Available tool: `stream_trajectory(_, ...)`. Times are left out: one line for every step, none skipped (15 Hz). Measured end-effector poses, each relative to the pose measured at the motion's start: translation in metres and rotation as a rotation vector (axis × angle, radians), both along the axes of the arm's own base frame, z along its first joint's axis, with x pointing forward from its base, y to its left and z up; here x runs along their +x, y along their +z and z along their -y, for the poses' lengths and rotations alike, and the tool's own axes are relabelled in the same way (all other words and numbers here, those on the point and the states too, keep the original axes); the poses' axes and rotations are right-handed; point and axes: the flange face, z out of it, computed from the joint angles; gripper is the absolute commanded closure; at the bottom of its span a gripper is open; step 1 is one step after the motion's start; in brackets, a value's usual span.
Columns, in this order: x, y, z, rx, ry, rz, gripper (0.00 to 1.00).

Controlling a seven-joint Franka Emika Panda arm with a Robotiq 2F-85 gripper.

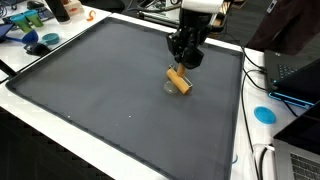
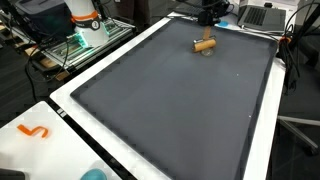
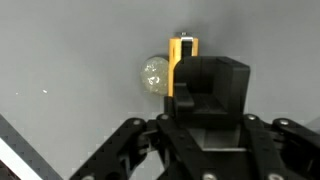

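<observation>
Tan cylinder [image 1: 179, 81] lies flat, long axis along mat [image 1: 90, 90].

Table [image 1: 250, 140], white top, covered almost wholly by a dark grey mat [image 1: 100, 90] with a raised rim; the white shows only as a margin in both exterior views. On the mat, toward one far corner: a tan cylinder [image 1: 179, 81] lying on its side, with a clear round piece [image 1: 168, 87] touching it. On the white margin: a blue disc [image 1: 265, 113]; on a separate white table, an orange squiggle [image 2: 35, 131].
</observation>
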Motion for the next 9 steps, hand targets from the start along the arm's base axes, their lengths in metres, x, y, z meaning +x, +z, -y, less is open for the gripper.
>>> stream_trajectory(0.0001, 0.0000, -0.0001, -0.001, 0.001, 0.002, 0.77)
stream_trajectory(0.0002, 0.0000, -0.0002, -0.003, 0.002, 0.004, 0.77)
stream_trajectory(0.0002, 0.0000, -0.0004, -0.005, 0.003, 0.006, 0.77)
stream_trajectory(0.0003, 0.0000, -0.0007, -0.008, 0.004, 0.008, 0.77)
stream_trajectory(0.0002, 0.0000, -0.0011, -0.011, 0.005, 0.011, 0.77)
stream_trajectory(0.0002, 0.0000, -0.0015, -0.014, 0.005, 0.014, 0.77)
stream_trajectory(0.0002, 0.0000, -0.0018, -0.016, 0.002, 0.016, 0.77)
stream_trajectory(0.0004, -0.0001, -0.0018, -0.017, -0.001, 0.018, 0.77)
stream_trajectory(0.0009, 0.0000, -0.0014, -0.016, -0.004, 0.021, 0.77)
